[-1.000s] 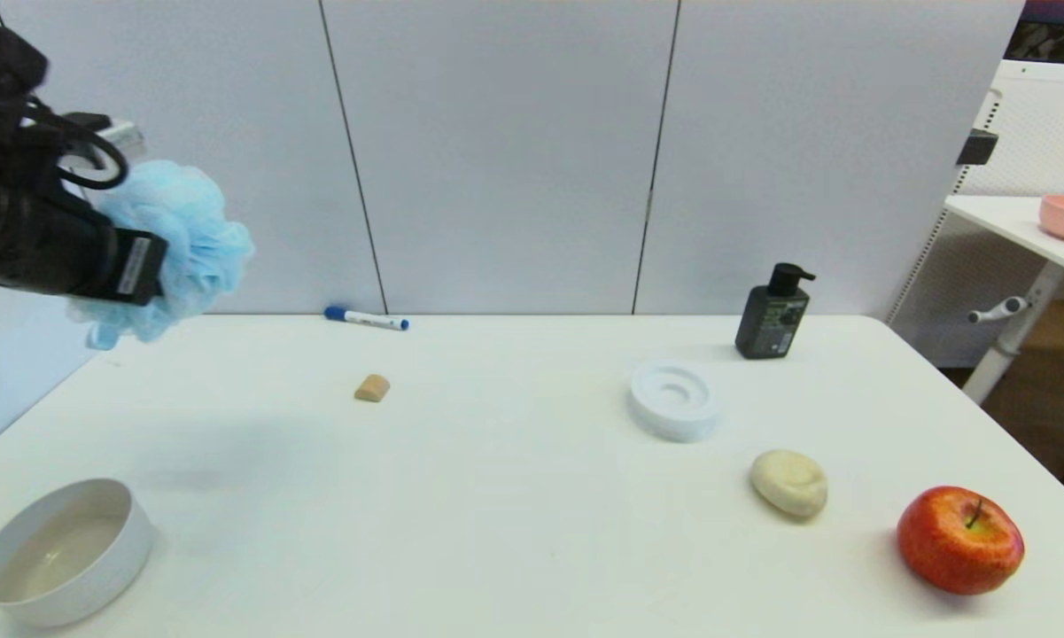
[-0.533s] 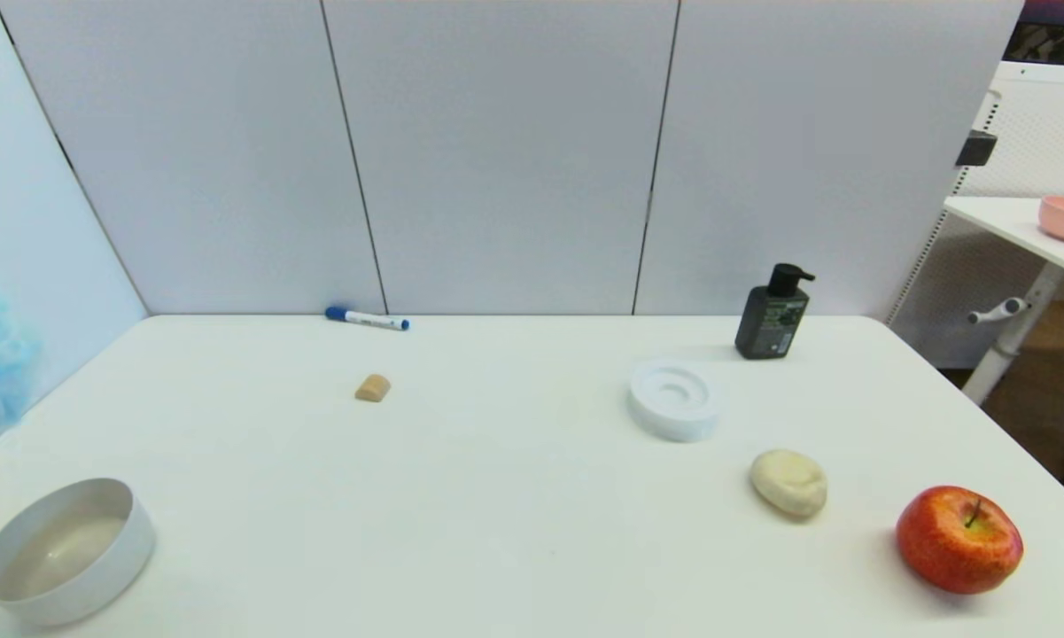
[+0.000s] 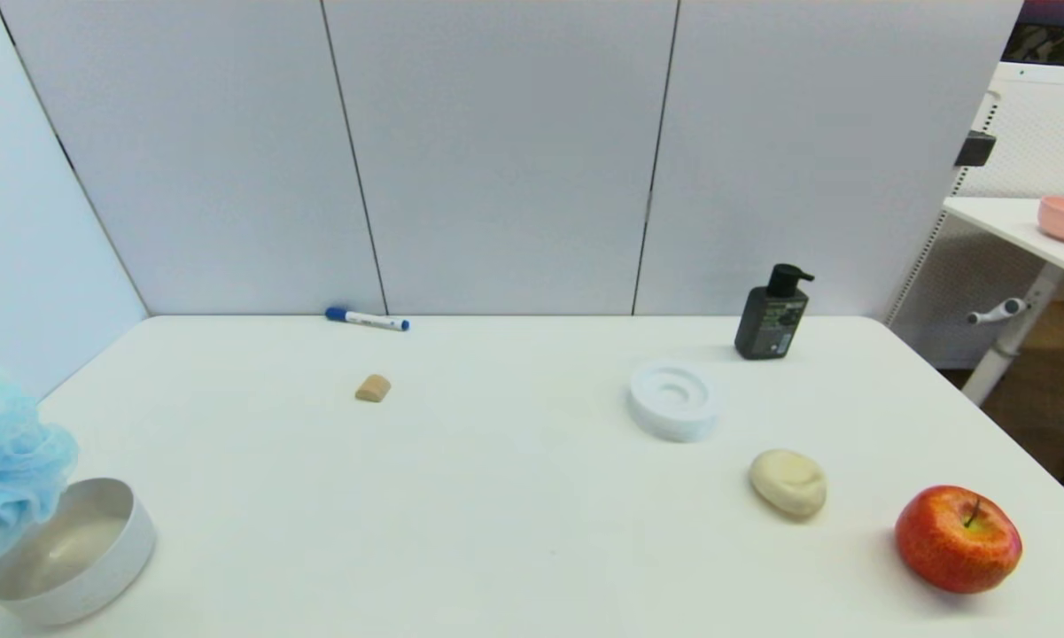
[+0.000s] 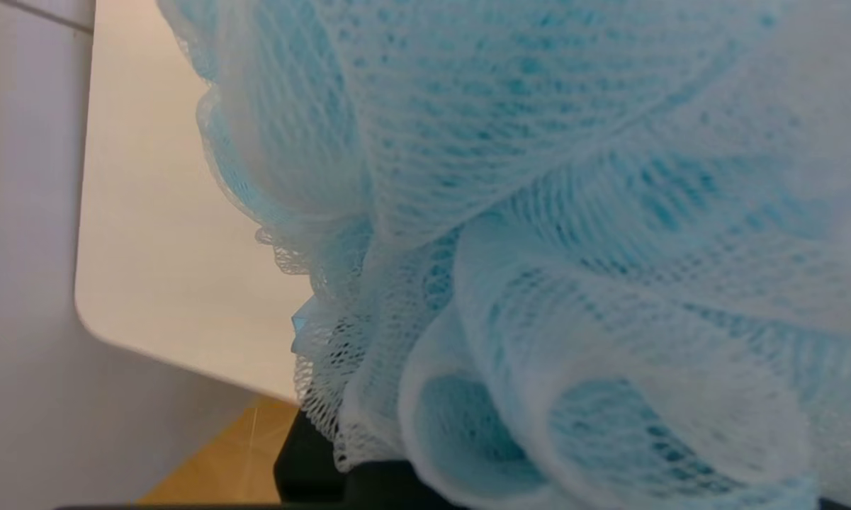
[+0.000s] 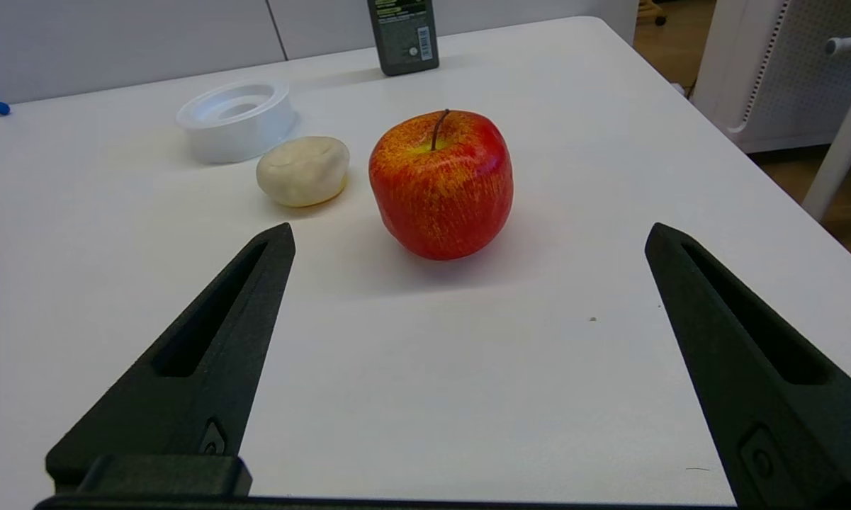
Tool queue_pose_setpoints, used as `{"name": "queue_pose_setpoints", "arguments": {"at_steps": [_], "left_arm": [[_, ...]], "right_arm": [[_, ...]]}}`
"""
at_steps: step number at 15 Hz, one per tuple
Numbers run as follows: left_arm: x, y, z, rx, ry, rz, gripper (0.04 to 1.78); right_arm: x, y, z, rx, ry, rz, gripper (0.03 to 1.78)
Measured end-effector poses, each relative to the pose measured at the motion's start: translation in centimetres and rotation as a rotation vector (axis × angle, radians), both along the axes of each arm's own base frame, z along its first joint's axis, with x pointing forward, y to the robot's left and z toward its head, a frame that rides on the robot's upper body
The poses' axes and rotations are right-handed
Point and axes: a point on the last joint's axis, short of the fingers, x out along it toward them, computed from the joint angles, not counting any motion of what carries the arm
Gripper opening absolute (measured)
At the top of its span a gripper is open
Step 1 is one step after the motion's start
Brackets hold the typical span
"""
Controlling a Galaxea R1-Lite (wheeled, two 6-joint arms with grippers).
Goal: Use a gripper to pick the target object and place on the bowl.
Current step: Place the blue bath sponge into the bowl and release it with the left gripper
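At the far left of the head view, the fluffy light blue mesh bath pouf hangs at the picture's edge, overlapping the 10 o'clock rim of the plain round white bowl with straight low sides and a greyish-beige inside. I cannot tell whether it touches the rim. The left gripper is out of sight in that view, and in the left wrist view the pouf covers nearly everything, so I cannot tell whether its fingers are clenched on the mesh or released.

Further right on the white surface lie a blue-capped white marker against the back wall, a small tan block, a white ring-shaped dish, a dark pump bottle, a cream oval soap and a red apple. The soap sits at about 10 o'clock from the apple.

The right gripper is parked low over the surface, fingers spread wide and holding nothing, with the apple straight ahead.

The likely trouble is an off-centre drop: the pouf is about as wide as the bowl and sits toward its far-left rim, so a release here could let it roll off onto the surface or over the nearby edge. The springy mesh may also snag on the fingers.
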Motion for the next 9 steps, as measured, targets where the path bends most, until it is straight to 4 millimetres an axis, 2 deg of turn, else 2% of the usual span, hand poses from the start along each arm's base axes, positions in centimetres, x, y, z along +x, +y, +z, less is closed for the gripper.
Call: {"name": "queue_pose_setpoints", "arguments": {"at_steps": [4,9], "left_arm": [[2.6,0.7,-1.5,-0.003,0.008,0.006,0.56],[3.7,0.9,-2.4,-0.029,0.05,0.026,0.54]], "right_arm": [[0.0,0.0,0.0,0.0,0.0,0.0,1.71],[0.0,0.0,0.0,0.0,0.0,0.0,1.71]]}}
